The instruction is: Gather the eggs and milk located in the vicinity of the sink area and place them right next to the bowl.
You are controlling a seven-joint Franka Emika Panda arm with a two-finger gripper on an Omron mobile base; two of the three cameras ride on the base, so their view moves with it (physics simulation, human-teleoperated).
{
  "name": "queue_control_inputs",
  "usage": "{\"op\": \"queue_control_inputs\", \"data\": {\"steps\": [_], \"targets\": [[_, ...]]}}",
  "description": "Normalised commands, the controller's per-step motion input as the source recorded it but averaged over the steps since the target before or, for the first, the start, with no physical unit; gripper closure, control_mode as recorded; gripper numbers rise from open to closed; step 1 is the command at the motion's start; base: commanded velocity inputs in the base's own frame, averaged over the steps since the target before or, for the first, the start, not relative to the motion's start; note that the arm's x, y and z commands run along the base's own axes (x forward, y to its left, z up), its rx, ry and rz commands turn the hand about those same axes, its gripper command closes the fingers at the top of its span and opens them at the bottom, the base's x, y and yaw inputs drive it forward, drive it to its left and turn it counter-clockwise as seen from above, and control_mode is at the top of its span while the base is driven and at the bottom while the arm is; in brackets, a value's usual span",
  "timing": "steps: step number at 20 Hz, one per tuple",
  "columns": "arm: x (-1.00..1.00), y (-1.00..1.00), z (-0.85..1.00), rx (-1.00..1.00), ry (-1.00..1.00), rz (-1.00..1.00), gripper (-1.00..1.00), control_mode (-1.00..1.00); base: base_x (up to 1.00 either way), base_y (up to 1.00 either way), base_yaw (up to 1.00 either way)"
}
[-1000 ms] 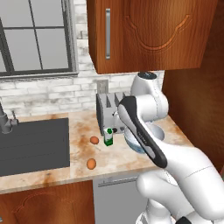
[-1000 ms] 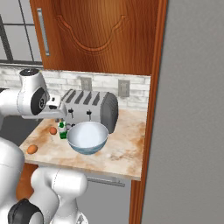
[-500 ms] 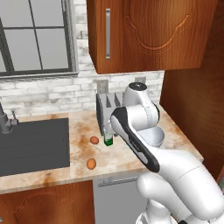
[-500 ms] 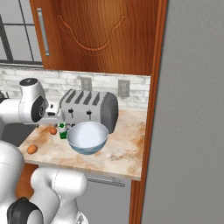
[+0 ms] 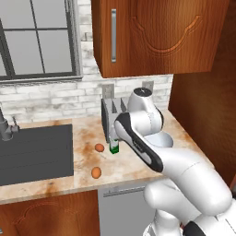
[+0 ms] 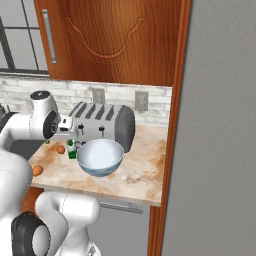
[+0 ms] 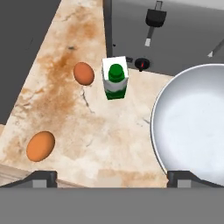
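Marble counter [image 7: 109, 144] beside sink [image 5: 34, 152]: milk [image 7: 115, 78] now upright just left of bowl [image 7: 192, 122], not yet grasped. Gripper [image 7: 111, 177] wide open, empty, has come down lower. Near egg [image 7: 83, 73] beside milk; far egg [image 7: 40, 146] farther from bowl, likely next.

eggs [image 7: 83, 73] orange-brown. milk [image 7: 115, 78] white w/ green label, dk green cap. bowl [image 7: 192, 122] pale blue-white, glossy inside. toaster [image 6: 102, 124] silver, dk end. worktop [image 7: 105, 140] beige marble w/ rusty blotches. sink [image 5: 34, 152] dk grey. cabinets [image 5: 156, 34] reddish-brown wood. wall [image 5: 50, 99] pale grey brick.
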Motion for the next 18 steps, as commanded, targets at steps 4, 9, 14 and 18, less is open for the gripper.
{"op": "queue_control_inputs", "data": {"steps": [4,9,14,18], "targets": [[0.26,0.00,-0.02,0.00,0.00,-0.01,-1.00,-1.00,0.00,0.00,0.00],[0.20,0.00,-0.13,0.00,0.00,0.00,-1.00,-1.00,0.00,0.00,0.00],[0.17,0.04,-0.16,0.00,0.00,0.00,-1.00,-1.00,0.00,0.00,0.00],[0.17,0.09,-0.18,0.00,0.00,0.00,-1.00,-1.00,0.00,0.00,0.00]]}}
